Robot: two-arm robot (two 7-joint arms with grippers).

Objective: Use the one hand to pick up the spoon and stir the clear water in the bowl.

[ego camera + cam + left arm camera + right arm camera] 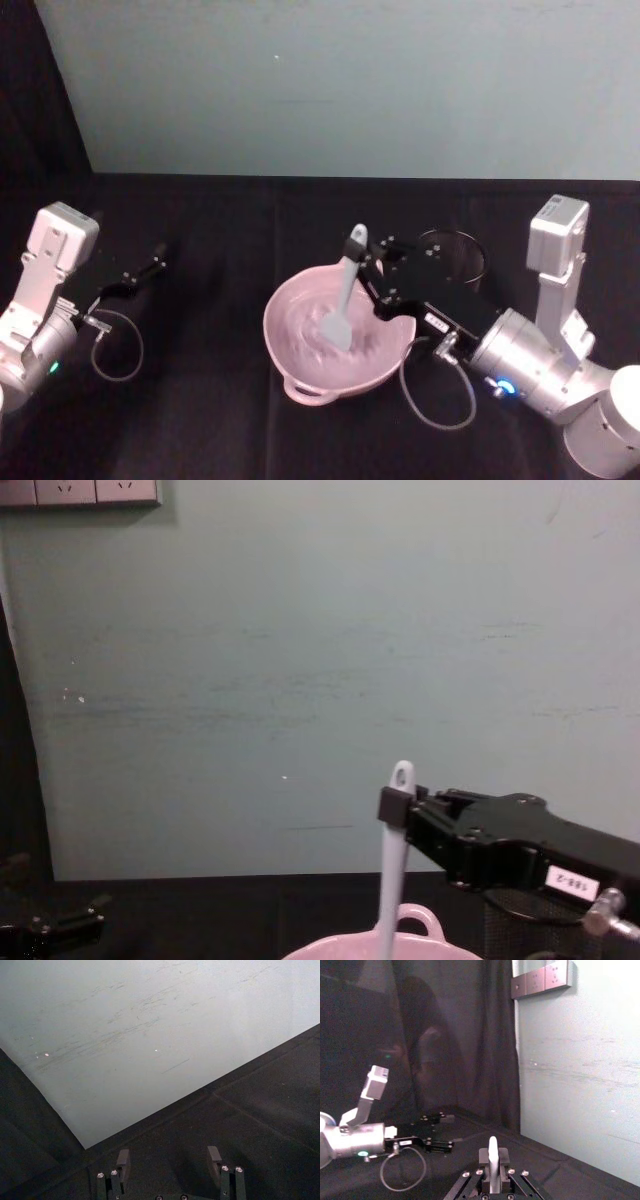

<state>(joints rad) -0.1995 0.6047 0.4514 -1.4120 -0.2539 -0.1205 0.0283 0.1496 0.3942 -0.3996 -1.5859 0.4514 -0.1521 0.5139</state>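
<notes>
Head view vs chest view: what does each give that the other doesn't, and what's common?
Head view: the bowl's inside from above, with the spoon's blade down in it, plus a grey cable loop hanging from the right arm beside the bowl.
Chest view: the side profile, with the spoon handle rising nearly upright above the rim, and the wall sockets at top left.
Both: the right tool shut on the spoon handle over the bowl, and the left tool parked far left.
</notes>
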